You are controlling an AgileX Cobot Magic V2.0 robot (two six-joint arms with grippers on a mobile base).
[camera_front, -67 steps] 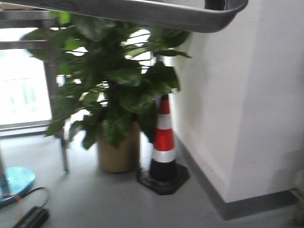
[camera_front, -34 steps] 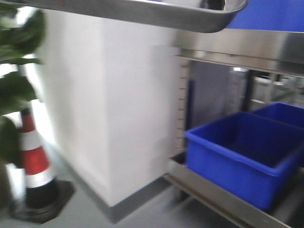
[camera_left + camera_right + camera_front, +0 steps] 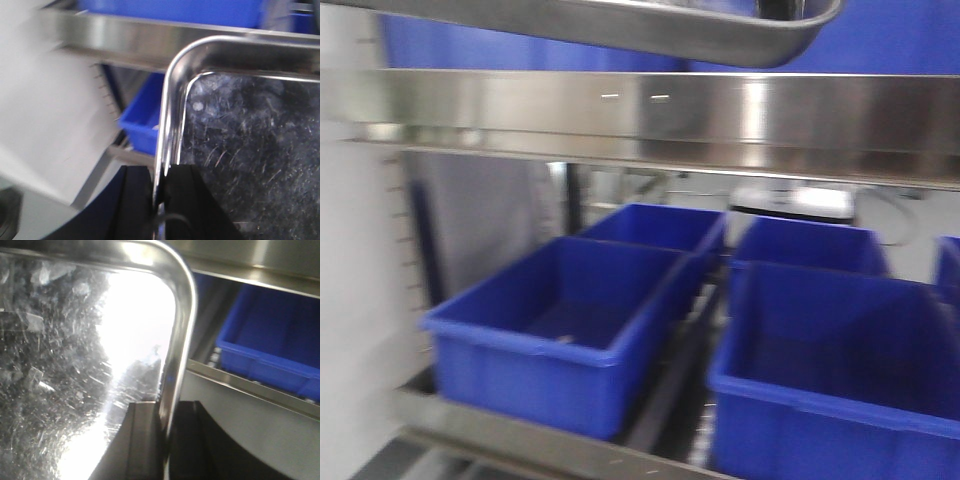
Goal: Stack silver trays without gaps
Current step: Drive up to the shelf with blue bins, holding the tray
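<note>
1. Presently: one tray (image 3: 720, 40) is in view, held aloft between the two arms. The front view shows only its underside and a rounded corner along the top edge of the frame.
2. Left gripper (image 3: 159, 175): pinching the tray's (image 3: 250, 130) left rim, one finger outside the rim and one inside on the scuffed bottom. The far-left corner of the tray lies just beyond the pinch.
3. Right gripper (image 3: 166, 410): pinching the right rim of the tray (image 3: 65, 340) in the same way, one finger on each side, just short of the far-right corner. Glare whitens part of the bottom.
4. Rail (image 3: 650, 115): long steel shelf front, running left to right beyond and just below the tray. The tray is apart from it.
5. Bins (image 3: 560, 330): deep, blue, in rows on the lower shelf, well below the tray. No tray is seen in them.
6. Wall (image 3: 50, 100): white, at far left.
7. Progress, as judged:
   - Done: one tray is gripped on both sides and lifted, roughly level.
   - Not shown: a second tray or any stack; no view shows where this one is to go.
   - Left: bring the tray over its mate, square the corners, lower it until the rims nest with no gap, then let go on both sides.
   - Stage: carrying, early to middle.
</note>
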